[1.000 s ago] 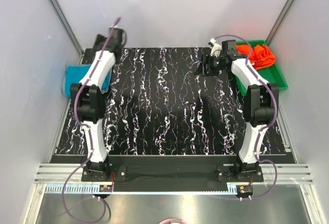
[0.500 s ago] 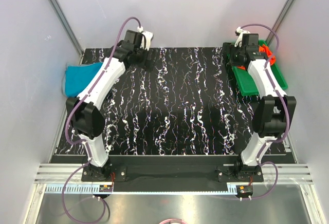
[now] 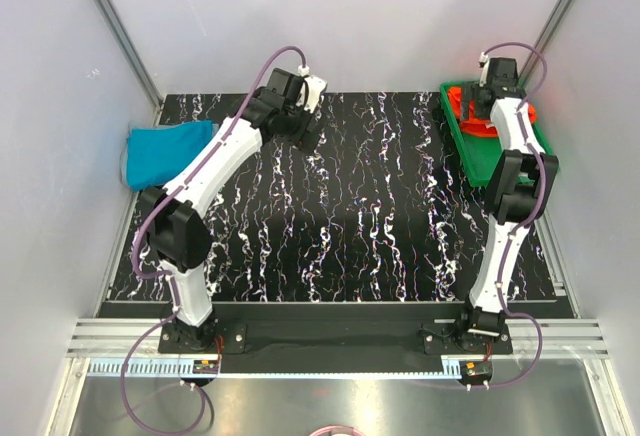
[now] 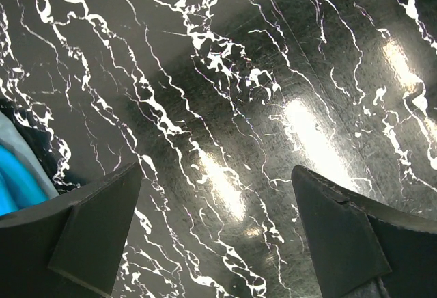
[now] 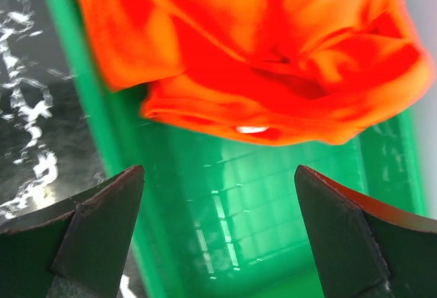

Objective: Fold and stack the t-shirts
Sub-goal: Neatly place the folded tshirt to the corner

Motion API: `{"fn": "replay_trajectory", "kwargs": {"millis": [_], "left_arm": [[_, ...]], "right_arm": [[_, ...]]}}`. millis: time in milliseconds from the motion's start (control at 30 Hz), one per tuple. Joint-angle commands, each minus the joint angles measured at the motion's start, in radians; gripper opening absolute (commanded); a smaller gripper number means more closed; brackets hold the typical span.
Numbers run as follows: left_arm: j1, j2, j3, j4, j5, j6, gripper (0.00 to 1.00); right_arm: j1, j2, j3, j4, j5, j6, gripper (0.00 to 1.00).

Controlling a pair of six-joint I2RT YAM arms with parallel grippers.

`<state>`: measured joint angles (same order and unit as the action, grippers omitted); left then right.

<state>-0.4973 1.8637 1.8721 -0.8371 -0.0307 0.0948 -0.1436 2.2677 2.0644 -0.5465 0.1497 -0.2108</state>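
Right gripper point(image 5: 218, 188) hung over the green tray point(image 5: 171, 243), jaws wide apart and empty. Orange-red t-shirt point(image 5: 259, 59) lay crumpled at the tray's far end. Left gripper point(image 4: 217, 188), jaws likewise spread and empty, was above the marbled table point(image 4: 239, 72). Teal-blue t-shirt point(image 3: 165, 151) lay at the table's left edge.

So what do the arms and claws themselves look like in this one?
Both the left arm and right arm have white links, black joints and black bases. A purple cable loops along each. The left claw and right claw each have two flat, wedge-shaped matte black fingers; no markings show.
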Motion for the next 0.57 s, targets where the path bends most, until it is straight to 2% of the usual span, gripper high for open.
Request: {"fn": "replay_trajectory", "kwargs": {"millis": [0,100,200,267,400,533], "left_arm": [[-0.018,-0.027,0.026,0.016,-0.026,0.037,0.99],[-0.027,-0.028,-0.002,0.018,-0.051,0.048,0.99],[-0.027,-0.011,-0.019,0.027,-0.098,0.068,0.99],[-0.027,0.011,-0.016,0.029,-0.123,0.074,0.99],[-0.033,0.035,0.021,0.026,-0.132,0.074,0.99],[-0.055,0.054,0.027,0.027,-0.147,0.077,0.99]], "right_arm": [[-0.02,-0.007,0.15,-0.044,0.027,-0.022,1.0],[-0.019,0.041,0.269,-0.171,-0.047,0.002,1.0],[-0.019,0.107,0.358,-0.259,0.031,0.103,1.0],[-0.019,0.104,0.344,-0.26,0.103,0.139,1.0],[-0.019,0.05,0.202,-0.208,0.148,0.177,1.0],[-0.017,0.036,0.209,-0.222,0.185,0.197,1.0]]}}
